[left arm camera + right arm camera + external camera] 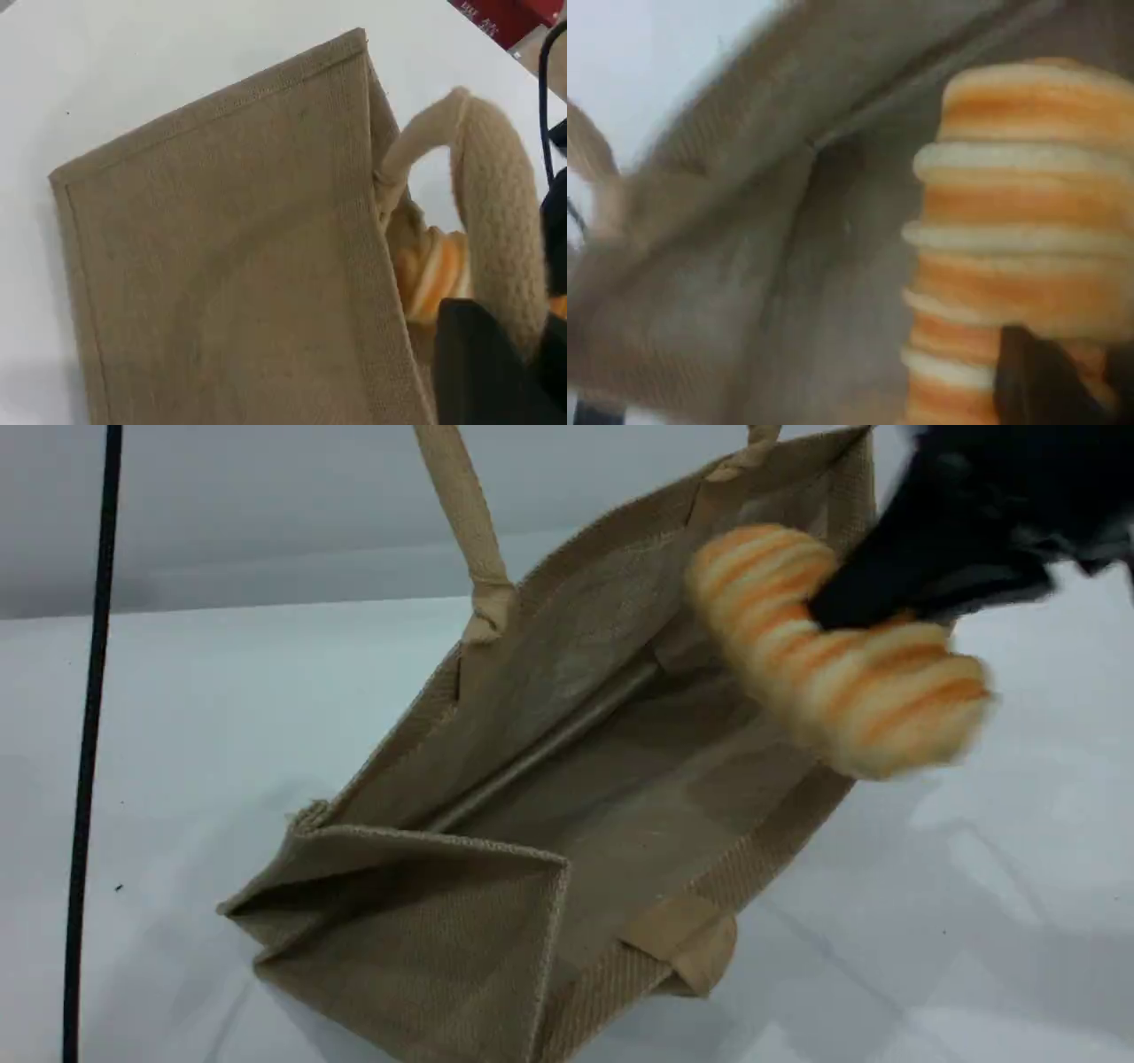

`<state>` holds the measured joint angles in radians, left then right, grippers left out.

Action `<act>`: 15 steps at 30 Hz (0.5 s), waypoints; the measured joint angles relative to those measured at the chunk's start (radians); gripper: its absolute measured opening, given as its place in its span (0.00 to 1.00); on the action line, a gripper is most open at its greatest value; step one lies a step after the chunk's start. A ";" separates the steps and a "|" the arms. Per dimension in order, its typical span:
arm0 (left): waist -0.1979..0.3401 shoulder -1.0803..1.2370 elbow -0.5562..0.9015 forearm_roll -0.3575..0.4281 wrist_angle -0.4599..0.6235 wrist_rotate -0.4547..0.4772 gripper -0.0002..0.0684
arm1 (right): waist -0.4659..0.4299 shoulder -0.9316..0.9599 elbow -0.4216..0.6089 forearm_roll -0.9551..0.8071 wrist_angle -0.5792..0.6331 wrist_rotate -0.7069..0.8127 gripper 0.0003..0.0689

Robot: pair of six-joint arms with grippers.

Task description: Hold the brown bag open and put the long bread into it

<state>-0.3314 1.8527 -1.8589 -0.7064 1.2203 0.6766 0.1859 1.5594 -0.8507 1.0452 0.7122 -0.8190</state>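
On the worktop (177,735) the bag (602,602) leans with its mouth gaping, its handle (461,514) pinched in the closed left pincer (478,363). The bread (886,700), clamped in the right pincer (842,608), hangs at the mouth's right end, long axis crossing the rim; the hollow lies down-left.

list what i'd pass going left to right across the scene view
black cord -> brown bag -> long bread
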 joint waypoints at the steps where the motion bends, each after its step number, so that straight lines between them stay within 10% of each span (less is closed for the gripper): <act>1: 0.000 0.000 0.000 0.000 0.000 0.000 0.13 | 0.026 -0.001 -0.001 0.024 -0.046 0.000 0.07; 15: 0.000 -0.002 0.000 -0.037 0.001 -0.004 0.13 | 0.195 0.175 -0.009 0.211 -0.384 -0.027 0.07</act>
<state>-0.3314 1.8511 -1.8589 -0.7433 1.2212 0.6724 0.3805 1.7348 -0.8594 1.2566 0.3281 -0.8461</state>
